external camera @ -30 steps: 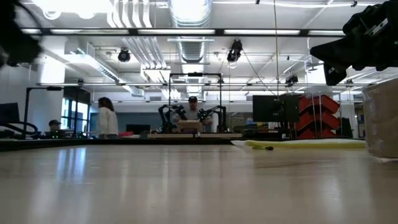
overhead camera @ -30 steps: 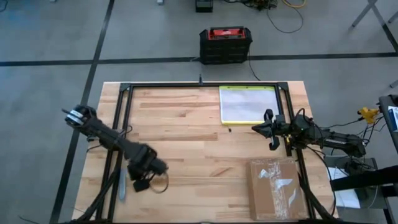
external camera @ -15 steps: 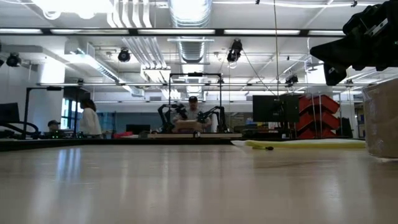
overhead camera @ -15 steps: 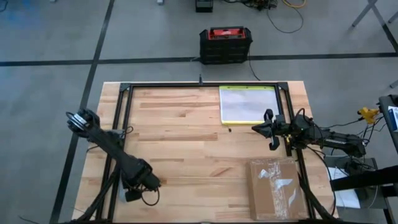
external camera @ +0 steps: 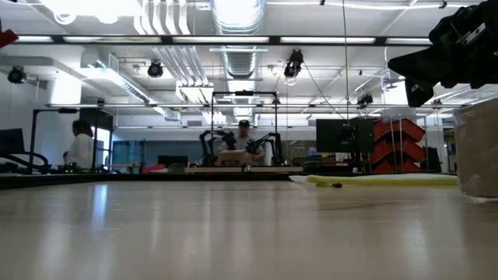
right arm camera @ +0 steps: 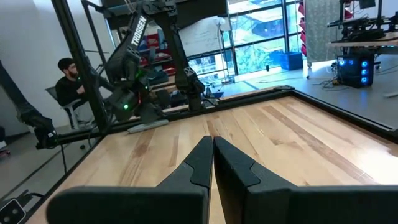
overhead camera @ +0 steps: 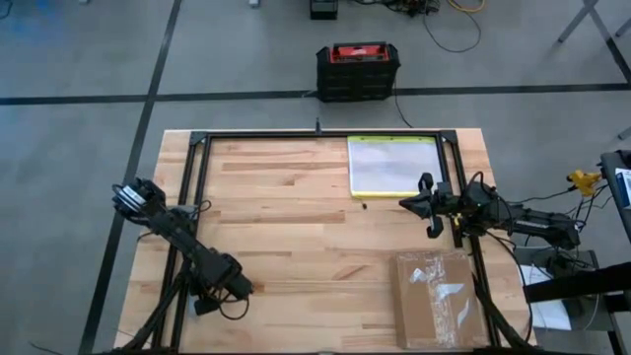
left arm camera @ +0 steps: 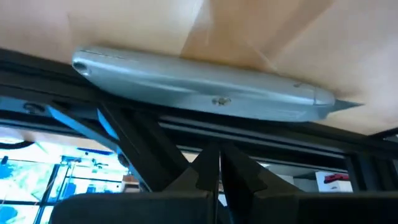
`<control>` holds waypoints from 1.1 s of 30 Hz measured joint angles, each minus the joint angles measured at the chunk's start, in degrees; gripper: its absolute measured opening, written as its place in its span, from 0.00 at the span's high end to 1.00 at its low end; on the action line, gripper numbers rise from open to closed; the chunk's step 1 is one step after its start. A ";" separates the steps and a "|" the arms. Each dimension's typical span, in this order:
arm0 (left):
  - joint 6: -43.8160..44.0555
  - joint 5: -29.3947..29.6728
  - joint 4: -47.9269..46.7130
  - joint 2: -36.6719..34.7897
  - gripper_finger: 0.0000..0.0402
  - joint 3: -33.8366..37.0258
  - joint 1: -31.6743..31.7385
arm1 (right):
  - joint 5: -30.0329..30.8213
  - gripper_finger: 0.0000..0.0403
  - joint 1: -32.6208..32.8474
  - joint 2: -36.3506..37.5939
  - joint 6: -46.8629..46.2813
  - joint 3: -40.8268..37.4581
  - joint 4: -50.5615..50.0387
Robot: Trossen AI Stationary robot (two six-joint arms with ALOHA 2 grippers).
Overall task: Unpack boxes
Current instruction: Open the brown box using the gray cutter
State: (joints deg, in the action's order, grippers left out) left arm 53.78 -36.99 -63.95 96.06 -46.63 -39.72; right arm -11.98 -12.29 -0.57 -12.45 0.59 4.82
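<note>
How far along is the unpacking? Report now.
Done: nothing; the carton lies flat, tape intact. In hand: left pincer, shut and empty, points at a grey cutter on the table. Right pincer hangs shut above the table. Left: likely grab cutter, slit tape, empty carton.

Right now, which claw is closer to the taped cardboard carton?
The right claw is closer, hovering just beyond the cardboard carton's far edge, near the yellow-edged pouch. The left claw is across the table at its left front edge, by a gray utility knife.
</note>
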 joint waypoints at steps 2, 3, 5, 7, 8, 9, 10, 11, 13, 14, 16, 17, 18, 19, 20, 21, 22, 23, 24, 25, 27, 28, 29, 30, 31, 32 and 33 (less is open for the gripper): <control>-0.37 0.23 2.07 0.04 1.00 0.89 0.00 | 0.01 1.00 -0.02 -0.01 0.00 0.01 0.00; -0.46 0.39 2.92 0.04 1.00 1.27 0.00 | 0.01 1.00 0.00 -0.01 0.00 0.01 0.00; -0.54 0.49 4.04 0.02 1.00 1.73 0.00 | -0.01 1.00 0.00 -0.01 -0.02 0.01 0.02; -0.56 1.42 5.39 0.02 1.00 1.79 0.00 | 0.01 1.00 -0.01 0.01 -0.02 0.01 0.00; -0.57 2.13 5.83 0.02 1.00 1.70 0.00 | 0.01 1.00 -0.01 0.00 -0.01 0.01 0.00; -0.69 2.85 6.28 -0.08 1.00 1.65 0.00 | -0.01 1.00 0.00 -0.01 0.00 0.01 0.00; -1.00 3.52 6.80 -0.18 1.00 1.56 0.04 | -0.01 1.00 -0.01 -0.01 0.00 0.01 0.01; -1.58 4.22 7.39 -0.30 1.00 1.39 0.07 | 0.01 1.00 0.00 -0.01 -0.02 0.00 0.00; -3.31 5.65 7.92 -0.38 1.00 0.99 0.36 | 0.01 1.00 0.00 -0.01 0.00 0.01 0.00; -4.25 6.54 7.79 -0.44 1.00 0.67 0.58 | -0.01 1.00 0.00 -0.01 0.00 0.01 0.02; -5.68 9.25 6.79 -0.66 1.00 -0.22 1.29 | 0.01 1.00 0.00 0.00 0.00 -0.01 0.00; -6.07 11.12 5.98 -0.74 1.00 -0.90 1.76 | 0.01 1.00 0.00 -0.01 -0.01 -0.01 0.00; -6.37 13.50 5.07 -0.91 1.00 -1.80 2.26 | 0.01 1.00 -0.02 -0.01 0.00 0.01 0.00; -6.78 16.65 4.34 -1.17 1.00 -2.87 2.76 | 0.01 1.00 0.00 -0.01 0.00 0.00 0.01; -7.18 20.43 4.01 -1.47 1.00 -4.11 3.27 | 0.01 1.00 0.00 -0.01 0.00 0.01 0.02; -7.51 24.04 3.97 -1.77 1.00 -5.41 3.76 | -0.01 1.00 0.00 0.01 -0.02 0.01 0.00; -7.86 27.55 4.22 -2.08 1.00 -6.68 4.22 | 0.01 1.00 -0.02 -0.01 0.00 0.01 0.00; -8.13 30.73 4.24 -2.38 1.00 -7.95 4.70 | 0.01 1.00 -0.02 -0.01 0.00 0.01 0.00; -8.13 33.76 4.00 -2.98 1.00 -9.21 5.13 | 0.00 1.00 0.00 0.01 -0.01 0.00 0.00; -8.10 36.99 3.92 -3.75 1.00 -10.52 5.41 | 0.00 1.00 0.00 -0.01 0.00 0.00 0.00; -8.05 42.33 4.03 -5.13 1.00 -13.01 5.79 | 0.01 1.00 -0.02 -0.01 0.00 0.00 0.00; -8.01 44.98 4.08 -5.66 1.00 -13.93 5.80 | 0.01 1.00 -0.02 -0.01 -0.01 0.00 -0.01; -8.00 46.77 4.00 -6.22 1.00 -14.69 5.82 | 0.01 1.00 0.00 0.01 0.00 0.01 0.00; -7.93 47.96 3.94 -6.85 1.00 -15.22 5.88 | -0.01 1.00 -0.02 -0.01 0.00 -0.01 0.00; -7.87 48.17 4.00 -7.58 1.00 -15.51 5.88 | -0.01 1.00 0.00 -0.01 0.00 0.01 0.00; -7.52 47.98 3.99 -8.27 1.00 -15.57 5.88 | 0.01 1.00 0.00 -0.01 0.00 0.01 0.00; -6.59 47.81 3.84 -8.83 1.00 -15.25 6.01 | 0.01 1.00 -0.02 -0.01 0.00 0.01 0.02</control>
State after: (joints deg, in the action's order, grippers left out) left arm 47.19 10.82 -60.10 87.22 -61.88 -33.72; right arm -11.97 -12.31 -0.58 -12.45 0.60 4.84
